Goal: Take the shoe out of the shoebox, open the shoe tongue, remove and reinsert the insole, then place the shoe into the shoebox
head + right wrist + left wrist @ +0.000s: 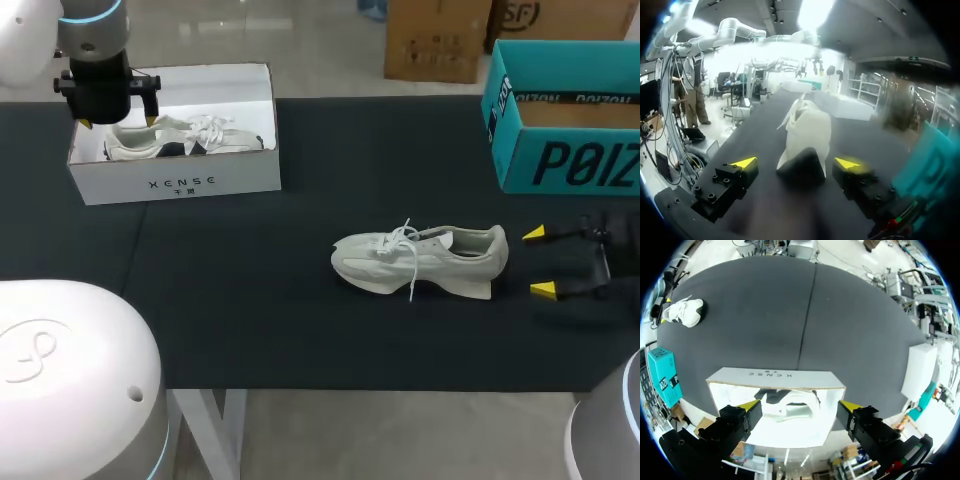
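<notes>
Shoe (420,262) stands between white shoebox (175,135) and teal box (565,115); right gripper (538,262) gapes behind its heel, left gripper (118,122) gapes above shoebox.

Wide bare mat (300,230) between white box (175,185) and shoe (420,260), and again along the near edge in front of the shoe: room to pass on both stretches. Inside the white box, tight: four walls and a second shoe (180,140), with left gripper (117,122) above, fingers spread. Right gripper (538,262) spread just behind the heel, with the teal box (570,165) near on the far side.
</notes>
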You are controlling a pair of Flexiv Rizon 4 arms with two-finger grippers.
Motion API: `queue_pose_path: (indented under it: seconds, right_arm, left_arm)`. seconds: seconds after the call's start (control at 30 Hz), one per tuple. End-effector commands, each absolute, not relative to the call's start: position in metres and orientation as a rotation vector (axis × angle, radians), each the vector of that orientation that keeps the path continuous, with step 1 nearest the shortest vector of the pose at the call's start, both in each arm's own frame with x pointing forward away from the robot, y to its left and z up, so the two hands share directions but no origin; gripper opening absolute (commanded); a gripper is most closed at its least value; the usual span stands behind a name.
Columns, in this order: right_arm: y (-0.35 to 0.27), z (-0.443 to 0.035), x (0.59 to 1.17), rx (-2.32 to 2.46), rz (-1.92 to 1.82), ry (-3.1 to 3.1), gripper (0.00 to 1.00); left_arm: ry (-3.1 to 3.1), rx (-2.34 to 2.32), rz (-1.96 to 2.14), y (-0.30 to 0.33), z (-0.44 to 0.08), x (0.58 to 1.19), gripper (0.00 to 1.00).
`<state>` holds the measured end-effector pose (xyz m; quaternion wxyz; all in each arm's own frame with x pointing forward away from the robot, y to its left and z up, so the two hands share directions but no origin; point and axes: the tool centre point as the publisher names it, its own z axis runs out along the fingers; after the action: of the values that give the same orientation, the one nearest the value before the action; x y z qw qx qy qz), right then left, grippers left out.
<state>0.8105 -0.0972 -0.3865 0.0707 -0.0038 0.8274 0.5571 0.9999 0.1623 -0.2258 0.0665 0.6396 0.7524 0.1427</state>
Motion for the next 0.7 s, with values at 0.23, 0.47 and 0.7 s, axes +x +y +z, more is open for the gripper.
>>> queue_pose_path:
  seconds: [0.23, 0.47, 0.7]
  right_arm:
    - [-0.080, -0.399, 0.815, 0.004, 1.703, 2.476, 1.00]
    - [-0.065, -0.406, 0.814, 0.012, 1.718, 2.468, 1.00]
    - [-0.050, -0.410, 0.818, -0.001, 1.736, 2.452, 1.00]
  left_arm:
    - [2.270, 1.929, 0.433, 0.162, -0.226, 1.000, 1.00]
    - [2.270, 1.929, 0.433, 0.162, -0.226, 1.000, 1.00]
    - [2.270, 1.929, 0.433, 0.162, -0.226, 1.000, 1.00]
